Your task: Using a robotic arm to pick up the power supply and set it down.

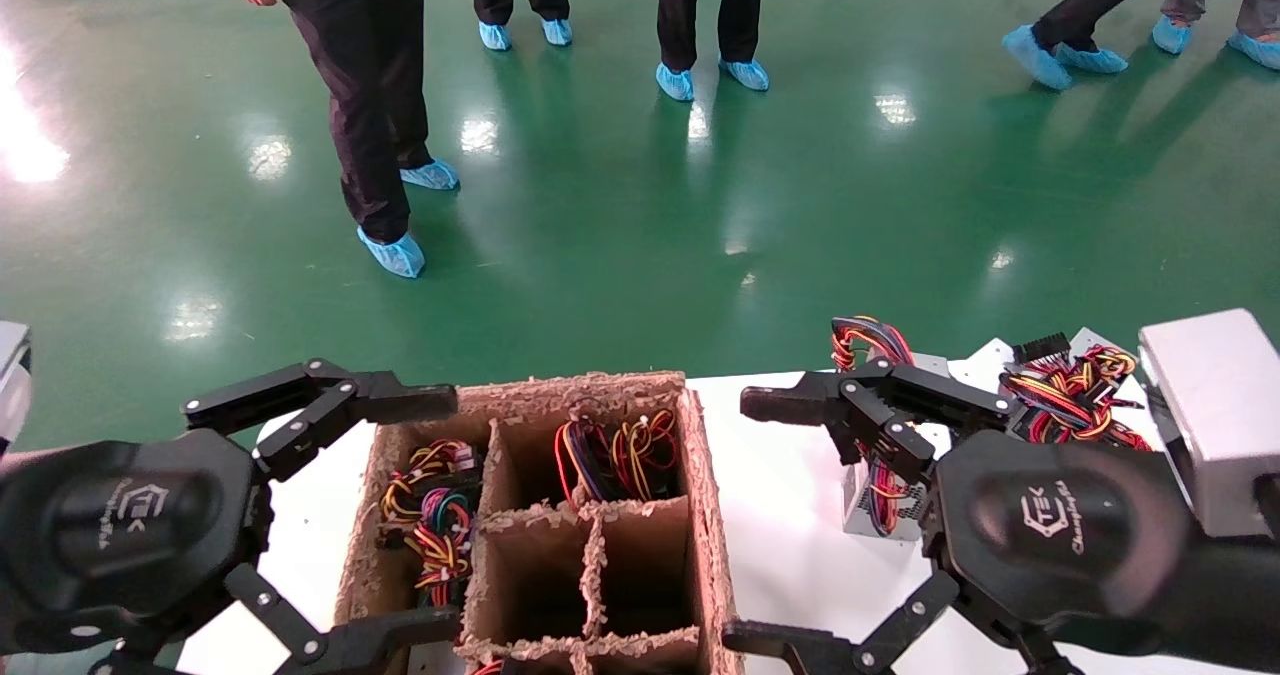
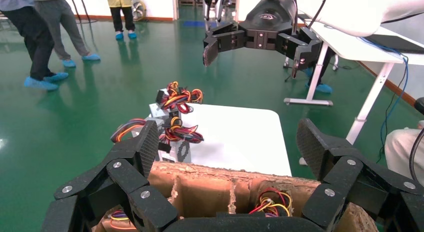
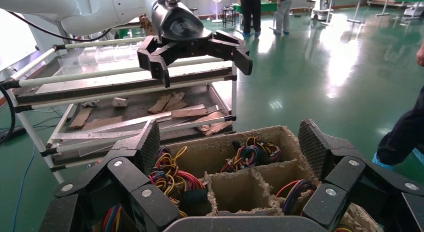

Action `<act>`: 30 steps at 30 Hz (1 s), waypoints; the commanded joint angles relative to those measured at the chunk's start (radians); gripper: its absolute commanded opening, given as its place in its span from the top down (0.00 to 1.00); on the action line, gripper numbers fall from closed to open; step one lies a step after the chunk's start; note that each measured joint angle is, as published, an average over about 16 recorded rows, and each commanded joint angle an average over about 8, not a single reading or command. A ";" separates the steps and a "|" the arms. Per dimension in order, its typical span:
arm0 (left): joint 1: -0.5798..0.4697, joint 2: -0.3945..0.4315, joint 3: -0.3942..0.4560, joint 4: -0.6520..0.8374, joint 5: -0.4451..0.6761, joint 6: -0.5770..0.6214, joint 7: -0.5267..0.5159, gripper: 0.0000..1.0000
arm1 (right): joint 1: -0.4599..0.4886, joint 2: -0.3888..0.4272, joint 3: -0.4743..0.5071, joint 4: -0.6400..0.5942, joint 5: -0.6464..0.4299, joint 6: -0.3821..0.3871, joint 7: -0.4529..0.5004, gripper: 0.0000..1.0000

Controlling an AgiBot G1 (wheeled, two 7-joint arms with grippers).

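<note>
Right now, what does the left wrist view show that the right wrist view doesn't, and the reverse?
Only the left wrist view shows the power supplies standing on the white table, with the right gripper open above it. Only the right wrist view shows the metal rack holding cardboard scraps, with the left gripper open in front of it. Both show the divided cardboard box with wires in some compartments, and people on the green floor.

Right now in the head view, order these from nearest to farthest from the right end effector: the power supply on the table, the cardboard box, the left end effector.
From the right end effector, open:
1. Power supply, just beside it on the white table.
2. Cardboard box, at centre.
3. Left end effector, beyond the box, also open.
</note>
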 commanded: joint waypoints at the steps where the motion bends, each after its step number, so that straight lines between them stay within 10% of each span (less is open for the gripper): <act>1: 0.000 0.000 0.000 0.000 0.000 0.000 0.000 0.00 | 0.000 0.000 0.000 0.000 0.000 0.000 0.000 0.00; 26: 0.000 0.000 0.000 0.000 0.000 0.000 0.000 0.00 | 0.000 0.000 0.000 0.000 0.000 0.000 0.000 0.00; 30: 0.000 0.000 0.000 0.000 0.000 0.000 0.000 0.36 | 0.000 0.000 0.000 0.000 0.000 0.000 0.000 0.00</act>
